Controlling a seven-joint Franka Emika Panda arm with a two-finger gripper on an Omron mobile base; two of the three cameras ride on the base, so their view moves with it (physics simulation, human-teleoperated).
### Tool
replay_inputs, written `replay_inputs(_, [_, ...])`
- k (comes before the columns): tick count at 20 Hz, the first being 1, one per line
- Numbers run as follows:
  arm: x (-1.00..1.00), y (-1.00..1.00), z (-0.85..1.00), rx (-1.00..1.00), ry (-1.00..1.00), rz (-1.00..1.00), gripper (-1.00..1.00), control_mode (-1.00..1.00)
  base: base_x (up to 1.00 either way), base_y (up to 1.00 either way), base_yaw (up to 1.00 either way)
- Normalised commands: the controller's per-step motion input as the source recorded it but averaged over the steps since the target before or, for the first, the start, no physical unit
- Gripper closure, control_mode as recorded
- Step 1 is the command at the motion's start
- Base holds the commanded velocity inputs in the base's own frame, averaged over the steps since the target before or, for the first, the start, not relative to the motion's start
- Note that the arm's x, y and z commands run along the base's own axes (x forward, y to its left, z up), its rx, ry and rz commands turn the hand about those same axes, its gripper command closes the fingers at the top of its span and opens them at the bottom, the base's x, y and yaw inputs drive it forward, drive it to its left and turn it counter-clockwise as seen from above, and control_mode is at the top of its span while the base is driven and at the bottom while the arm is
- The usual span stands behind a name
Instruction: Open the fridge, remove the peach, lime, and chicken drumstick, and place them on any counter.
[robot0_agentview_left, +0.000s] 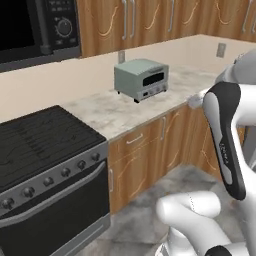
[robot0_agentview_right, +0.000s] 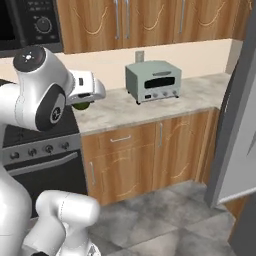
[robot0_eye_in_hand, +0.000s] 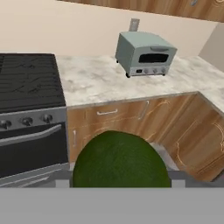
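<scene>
Currently: lime (robot0_eye_in_hand: 120, 159), dark green, gripped in the half-open claw (robot0_agentview_right: 85, 102), carried above the floor short of the bench (robot0_eye_in_hand: 100, 81). Handling advice: advance over bare marbled stone between stove (robot0_eye_in_hand: 26, 81) and toaster oven (robot0_eye_in_hand: 146, 54), lower gently, release only once seated, since it would likely roll.

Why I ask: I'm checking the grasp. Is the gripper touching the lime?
Touching. In the hand view the lime sits right between the gripper's finger tips, with no gap. The right base view shows it tucked under the hand.
</scene>
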Motion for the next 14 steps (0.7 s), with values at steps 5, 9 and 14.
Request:
replay_inputs(5, [0.00, 0.00, 0.00, 0.00, 0.00, 0.00, 1.00, 1.00, 0.78, -0.21, 0.12])
replay_inputs(9, [0.00, 0.00, 0.00, 0.00, 0.00, 0.00, 1.00, 1.00, 1.00, 0.00, 0.14])
replay_inputs(14, [0.00, 0.00, 0.00, 0.00, 0.00, 0.00, 1.00, 1.00, 1.00, -0.04, 0.11])
